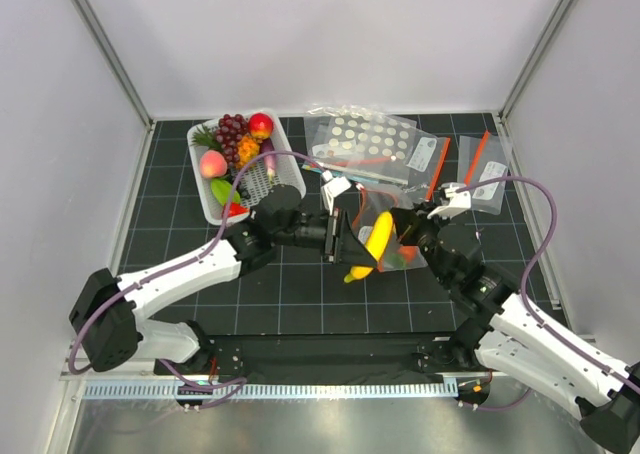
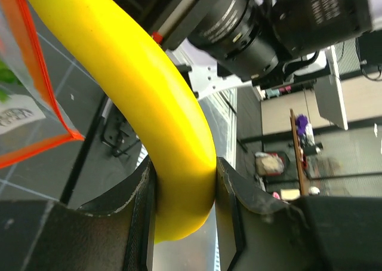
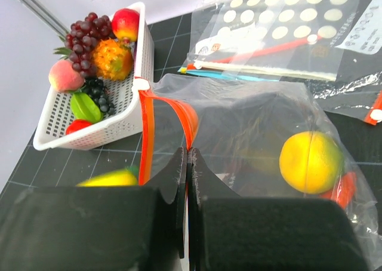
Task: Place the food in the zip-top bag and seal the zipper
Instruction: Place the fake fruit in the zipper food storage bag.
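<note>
Banana [image 2: 161, 104]: glossy yellow plastic, curved, smooth. It is clamped near one end in the L pincer [image 2: 185, 211], with matte black fingers [image 2: 138, 211] pressed on both sides. It hangs tilted above the counter [image 1: 300, 284], which is a dark mat w/ a pale grid. Banana sits just beside the bag mouth; can't tell if its upper end is past the rim.

Bag [image 3: 256, 122]: clear, crinkly film, held up off the counter. Zipper [image 3: 146, 134] is a thin orange-red strip, bowed into a loop, so the mouth is open. R pincer [image 3: 187, 163] is closed tight on the bag's rim at the zipper, w/ no gap betw. the jaws.

Inside bag: a round yellow-orange fruit [image 3: 310, 162] w/ an orange piece [image 3: 345, 187] touching it. A green bit [image 2: 5, 74] shows through the film in the left wrist view.

Basket [image 3: 113, 122]: white slotted plastic, rectangular, just left of the bag. It holds:
- peach [image 3: 62, 77]
- dark grapes [image 3: 83, 35]
- green piece [image 3: 85, 107]
- red piece [image 3: 77, 126]
- a few other fruits

Behind the bag lies a dotted bag [image 3: 286, 14], flat on the counter. Labelled bags [image 1: 490, 174] are to its right, near the R arm.
</note>
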Available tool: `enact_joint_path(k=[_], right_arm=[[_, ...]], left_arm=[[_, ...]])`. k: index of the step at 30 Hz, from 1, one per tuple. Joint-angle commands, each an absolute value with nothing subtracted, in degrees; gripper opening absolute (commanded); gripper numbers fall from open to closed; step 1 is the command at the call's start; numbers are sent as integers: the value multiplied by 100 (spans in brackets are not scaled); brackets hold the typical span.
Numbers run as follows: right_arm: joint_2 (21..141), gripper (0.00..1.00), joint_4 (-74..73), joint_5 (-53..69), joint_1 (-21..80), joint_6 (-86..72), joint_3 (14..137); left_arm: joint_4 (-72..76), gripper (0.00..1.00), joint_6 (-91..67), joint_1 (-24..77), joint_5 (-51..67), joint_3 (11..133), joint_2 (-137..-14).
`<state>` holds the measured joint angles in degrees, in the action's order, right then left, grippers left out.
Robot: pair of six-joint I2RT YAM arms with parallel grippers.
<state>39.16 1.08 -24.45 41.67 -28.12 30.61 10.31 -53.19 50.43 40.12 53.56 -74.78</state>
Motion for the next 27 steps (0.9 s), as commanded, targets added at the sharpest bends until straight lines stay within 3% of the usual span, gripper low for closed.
enact_joint_path(k=[1,12,18,22,27], right_arm=[[3631,1,378,-2733,4192,-2690,3050],[3208,1,369,-2453,4192,-2628,2988],[3349,1,193,-2505,4192,-2610,3094],[3296,1,263,-2303,4192,-2584,3059],[3348,1,378,-1874,4192,-2531,3059]], left_arm=[[1257,20,-5388,5177,4333,5555,-7707],[501,17,-4825,5229,4175,6091,-8499],[308,17,-4589,5203,4210,6073,-8052],[114,23,-4447,5072,3788,5985,-7848],[149,18,-4588,4913,4165,6222,-8436]])
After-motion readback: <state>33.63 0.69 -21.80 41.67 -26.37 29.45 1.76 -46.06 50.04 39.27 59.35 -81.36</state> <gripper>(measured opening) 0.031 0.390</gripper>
